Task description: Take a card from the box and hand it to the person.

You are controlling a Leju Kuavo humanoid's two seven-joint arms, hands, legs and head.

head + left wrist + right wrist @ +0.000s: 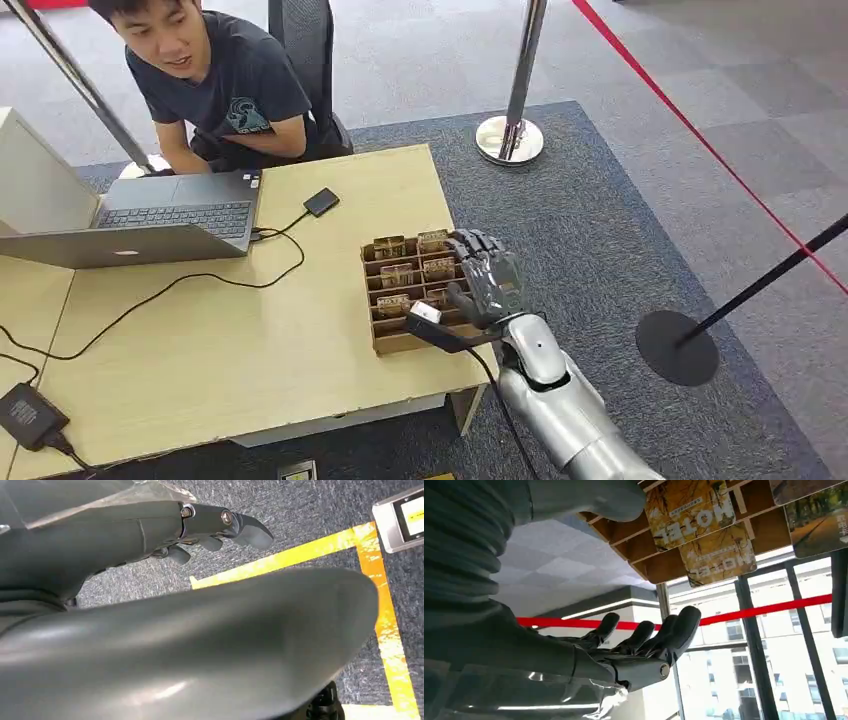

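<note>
right hand (487, 283): held above the right edge of the box, palm side turned down; fingers (676, 630) spread and released, grasping nothing.
left hand (150, 532): hangs over grey carpet marked with yellow tape (300, 552); fingers (250, 530) loosely curved, nothing between them.
box (385, 340): wooden, split into small compartments, at the right end of the bench (250, 350), near its edge.
cards (395, 275): standing in the box compartments, yellow-brown prints; the right wrist view shows "MOTEL" on two of them (691, 512). None is out of the box.
person (225, 85): seated at the far side of the bench, behind a laptop (175, 215).
other items: a small black device (321, 202) cabled to the laptop; a black power brick (28, 415) at the bench's near left corner.
</note>
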